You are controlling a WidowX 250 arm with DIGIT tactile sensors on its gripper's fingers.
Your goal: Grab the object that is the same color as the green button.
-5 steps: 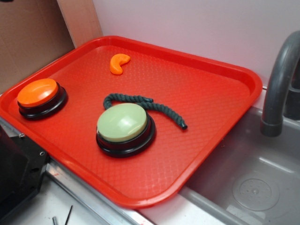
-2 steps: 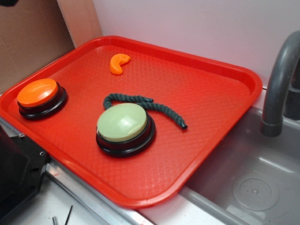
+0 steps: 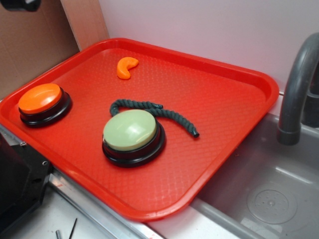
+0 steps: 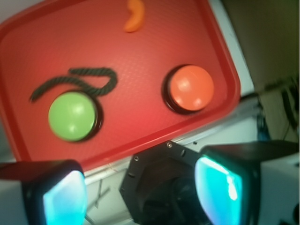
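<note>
The object, a dark green twisted rope piece (image 3: 149,108), lies curved on the red tray (image 3: 224,99), touching the far side of the green button (image 3: 130,129). The wrist view shows the rope (image 4: 89,75) just above the green button (image 4: 71,116) on the tray (image 4: 140,51). My gripper (image 4: 140,192) is open, high above the tray's near edge, and far from the rope. Nothing sits between its cyan pads (image 4: 63,197). In the exterior view only a black bit of the arm (image 3: 20,4) shows at the top left corner.
An orange button (image 3: 40,98) on a black base stands at the tray's left. A small orange crescent (image 3: 126,66) lies near the far rim. A grey faucet (image 3: 299,84) and sink (image 3: 264,189) are to the right. The black robot base (image 3: 17,184) is front left.
A black part of the arm has come further into the exterior view's top left corner. The rope, buttons and crescent have not moved.
</note>
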